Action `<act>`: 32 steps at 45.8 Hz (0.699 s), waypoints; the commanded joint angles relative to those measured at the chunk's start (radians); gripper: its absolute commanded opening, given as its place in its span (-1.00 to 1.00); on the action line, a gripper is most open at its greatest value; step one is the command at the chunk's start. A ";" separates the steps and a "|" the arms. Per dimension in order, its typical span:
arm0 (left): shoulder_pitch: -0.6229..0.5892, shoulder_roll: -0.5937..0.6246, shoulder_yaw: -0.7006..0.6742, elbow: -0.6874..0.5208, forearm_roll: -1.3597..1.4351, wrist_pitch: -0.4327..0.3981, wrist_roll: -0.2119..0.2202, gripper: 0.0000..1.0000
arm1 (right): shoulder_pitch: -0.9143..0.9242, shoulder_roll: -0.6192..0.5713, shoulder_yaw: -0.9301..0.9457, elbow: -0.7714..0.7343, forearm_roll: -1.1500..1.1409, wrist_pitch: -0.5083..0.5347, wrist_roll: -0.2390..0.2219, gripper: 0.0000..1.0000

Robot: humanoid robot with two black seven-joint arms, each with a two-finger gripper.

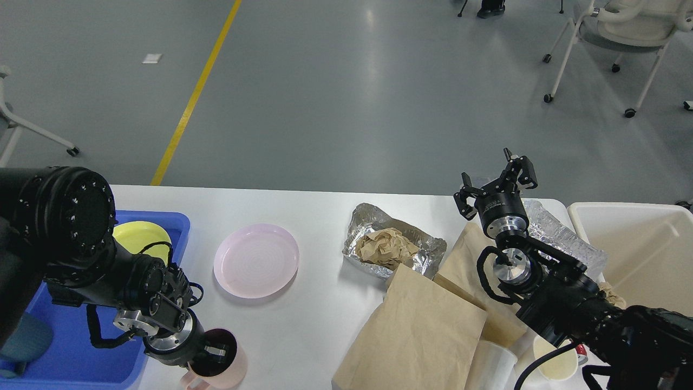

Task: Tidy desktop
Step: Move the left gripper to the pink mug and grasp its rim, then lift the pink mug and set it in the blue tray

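The white desktop (303,319) holds a pink plate (256,260), a foil wrapper with crumpled brown paper (390,246), two brown paper bags (417,330) and a pink mug (230,368) at the front left. My left gripper (216,351) reaches into the mug's mouth, and its fingers clamp the rim. My right gripper (495,176) is open and empty. It is raised over the far edge of the desktop, above the farther bag (463,254).
A blue tray (70,352) at the left holds a yellow plate (138,235) and a teal cup (27,338). An off-white bin (639,254) stands at the right. A clear plastic wrapper (563,238) and paper cups (492,363) lie around my right arm.
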 commanded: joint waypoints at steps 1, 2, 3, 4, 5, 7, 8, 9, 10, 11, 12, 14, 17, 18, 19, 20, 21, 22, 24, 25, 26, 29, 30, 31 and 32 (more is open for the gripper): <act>-0.001 0.002 0.000 -0.001 0.000 0.023 0.000 -1.00 | 0.000 0.000 0.000 0.000 0.000 0.000 0.000 1.00; -0.001 0.003 0.000 -0.001 0.000 0.023 0.000 -1.00 | 0.000 0.000 0.000 0.000 0.000 0.000 0.000 1.00; -0.001 0.002 0.000 -0.001 0.000 0.024 0.000 -1.00 | 0.000 0.000 0.000 0.000 0.000 0.000 0.000 1.00; -0.001 0.002 0.000 -0.001 0.000 0.024 0.000 -1.00 | 0.000 0.000 0.000 0.000 0.000 0.000 0.000 1.00; -0.003 0.003 0.000 -0.001 0.000 0.024 -0.001 -1.00 | 0.000 0.000 0.000 0.000 0.000 0.000 0.000 1.00; -0.003 0.003 0.000 -0.001 0.000 0.024 -0.001 -1.00 | 0.000 0.000 0.002 0.000 0.000 0.000 0.000 1.00; -0.004 0.003 0.000 -0.001 0.000 0.023 -0.003 -1.00 | 0.000 0.000 0.000 0.000 0.000 0.000 0.000 1.00; -0.006 0.003 0.000 -0.001 0.000 0.021 -0.004 -1.00 | 0.000 0.000 0.000 0.000 0.000 0.000 0.000 1.00; -0.006 0.005 0.000 -0.001 0.000 0.020 -0.004 -1.00 | 0.000 0.000 0.000 0.000 0.000 0.000 0.000 1.00; -0.006 0.005 0.000 -0.001 0.000 0.021 -0.004 -1.00 | 0.000 0.000 0.000 0.000 0.000 0.000 0.000 1.00; -0.007 0.006 0.000 -0.001 0.000 0.020 -0.004 -1.00 | 0.000 0.000 0.000 0.000 0.000 0.000 0.000 1.00; -0.010 0.008 0.000 -0.001 0.000 0.014 -0.008 -1.00 | 0.000 0.000 0.000 0.000 0.000 0.000 0.000 1.00; -0.020 0.011 0.000 -0.002 0.001 0.006 -0.008 -1.00 | 0.000 0.000 0.000 0.000 0.000 0.000 0.000 1.00; -0.023 0.012 0.002 -0.008 0.003 0.001 -0.009 -1.00 | 0.000 0.000 0.000 0.000 0.000 0.000 0.000 1.00; -0.032 0.012 0.002 -0.014 0.004 -0.006 -0.011 -1.00 | 0.000 0.000 0.000 0.000 0.000 0.000 0.000 1.00; -0.047 0.012 0.002 -0.020 0.004 -0.017 -0.011 -1.00 | 0.000 0.000 0.000 0.000 0.000 0.000 0.000 1.00; -0.064 0.014 0.002 -0.024 0.006 -0.032 -0.012 -1.00 | 0.000 0.000 0.000 0.000 0.000 0.000 0.000 1.00; -0.079 0.017 0.002 -0.028 0.007 -0.051 -0.014 -1.00 | 0.000 0.000 0.000 0.000 0.000 0.000 0.000 1.00; -0.108 0.023 0.002 -0.031 0.010 -0.103 -0.015 -1.00 | 0.000 0.000 0.002 0.000 0.000 0.000 0.000 1.00; -0.122 0.029 0.002 -0.031 0.010 -0.133 -0.015 -1.00 | 0.000 0.000 0.000 0.000 0.000 0.000 0.000 1.00; -0.139 0.038 0.002 -0.031 0.012 -0.163 -0.015 -1.00 | 0.000 0.000 0.000 0.000 0.000 0.000 0.000 1.00; -0.194 0.072 0.000 -0.031 0.015 -0.245 -0.017 -1.00 | 0.000 0.000 0.000 0.000 0.000 0.000 0.000 1.00; -0.217 0.083 0.000 -0.031 0.016 -0.272 -0.017 -1.00 | 0.000 0.000 0.000 0.000 0.000 0.000 0.000 1.00; -0.240 0.095 0.000 -0.031 0.018 -0.301 -0.018 -1.00 | 0.000 0.000 0.000 0.000 0.000 0.000 0.000 1.00; -0.271 0.104 0.000 -0.031 0.023 -0.331 -0.024 -1.00 | 0.000 0.000 0.000 0.000 0.000 0.000 0.000 1.00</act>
